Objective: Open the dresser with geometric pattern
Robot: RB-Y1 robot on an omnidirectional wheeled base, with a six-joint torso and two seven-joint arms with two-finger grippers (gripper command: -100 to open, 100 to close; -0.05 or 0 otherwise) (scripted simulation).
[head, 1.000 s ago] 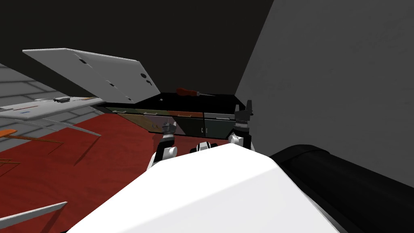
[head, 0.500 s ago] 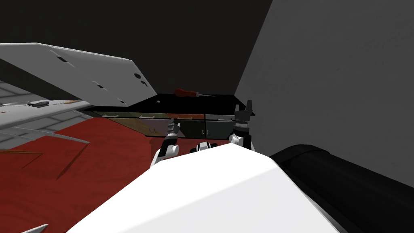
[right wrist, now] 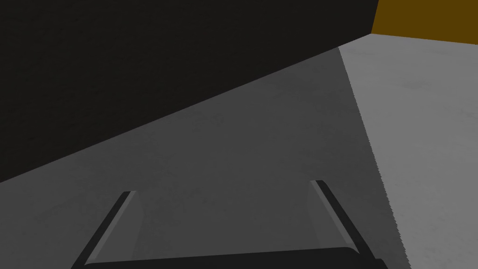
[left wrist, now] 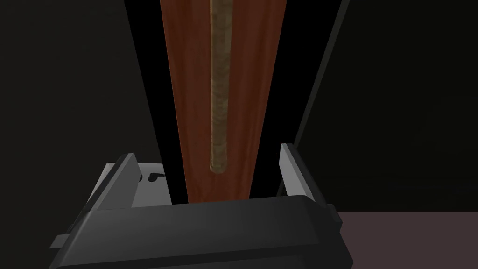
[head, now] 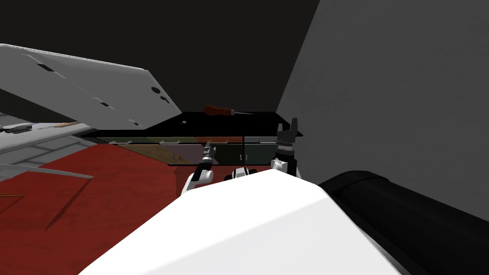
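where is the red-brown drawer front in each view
head view: red-brown drawer front, a thin strip just beyond the left claw.
left wrist view: tall band between the open claw's tips, tan handle down its middle.
right wrist view: not in it.
shared landmark: left claw.

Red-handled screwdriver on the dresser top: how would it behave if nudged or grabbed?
The screwdriver lies flat on the dresser top; its rounded handle suggests it would probably roll if pushed sideways. The thin shank looks stiff, with bulk in the handle, so gripping there seems steadier. Small beside the dresser, so probably light.
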